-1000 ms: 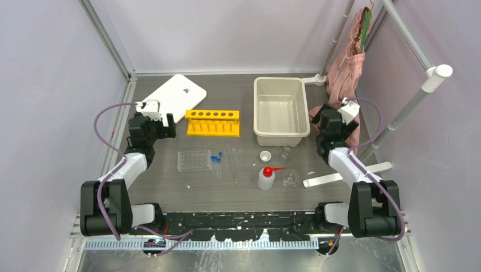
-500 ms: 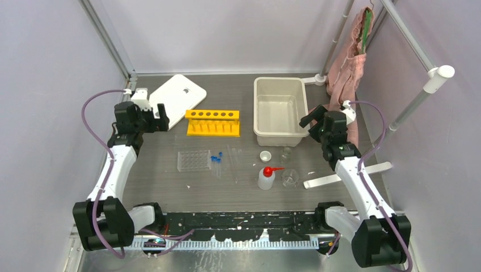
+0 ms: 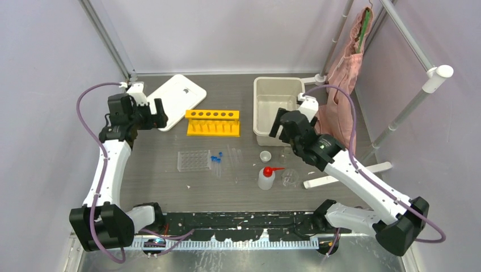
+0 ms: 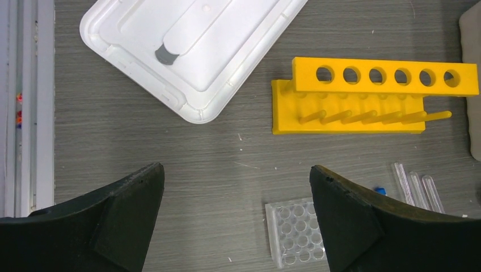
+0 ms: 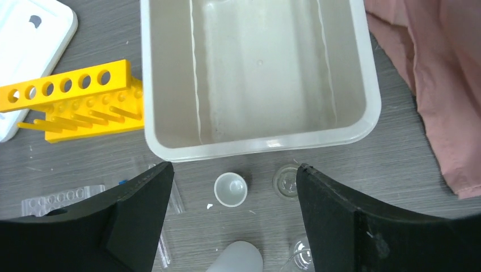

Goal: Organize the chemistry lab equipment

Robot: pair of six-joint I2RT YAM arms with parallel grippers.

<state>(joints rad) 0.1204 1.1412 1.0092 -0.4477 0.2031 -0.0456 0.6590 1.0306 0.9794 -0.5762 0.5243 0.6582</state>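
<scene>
The left gripper [image 4: 235,181] stands wide apart, holding nothing, near the yellow rack [image 4: 363,107]. The right gripper [image 5: 233,170], likewise spread and empty, hovers over the tiny white cup [image 5: 231,189].

I'm watching the whole table [image 3: 164,184] from high above its near edge, looking down. My left wrist camera is facing down near the rack [image 4: 365,89]; the right is facing down over the bin [image 5: 256,146]. All three are sharing the rack.
</scene>
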